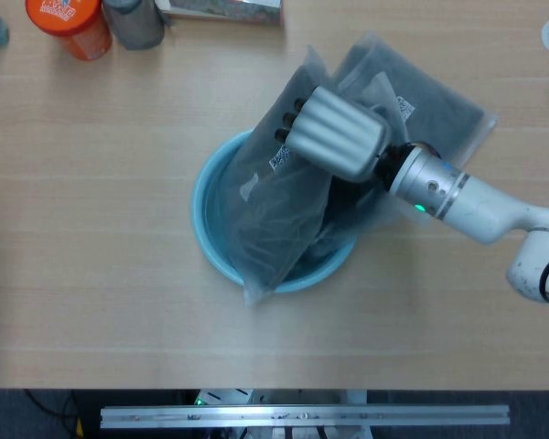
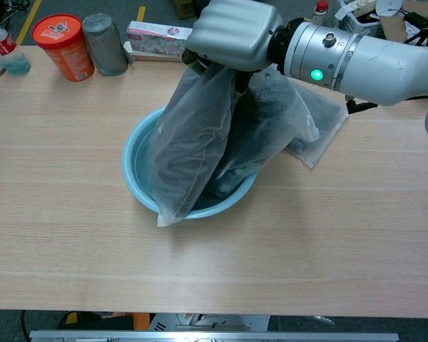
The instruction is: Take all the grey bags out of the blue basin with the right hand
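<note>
The hand [image 1: 337, 135] has a smooth, satin silver shell like brushed metal or painted plastic, and the arm [image 2: 371, 60] behind it is glossy white and silver. Under its fingers the bag [image 2: 189, 139] is thin, translucent frosted plastic, crinkled and dull over dark contents, with a white printed label showing in the head view, and the bags [image 1: 421, 110] beside and behind the hand have the same cloudy film. Below the hand the basin [image 1: 206, 219] is smooth pale-blue plastic with a soft sheen, resting on a table [image 1: 91, 256] of matt, light wood-grain laminate.
</note>
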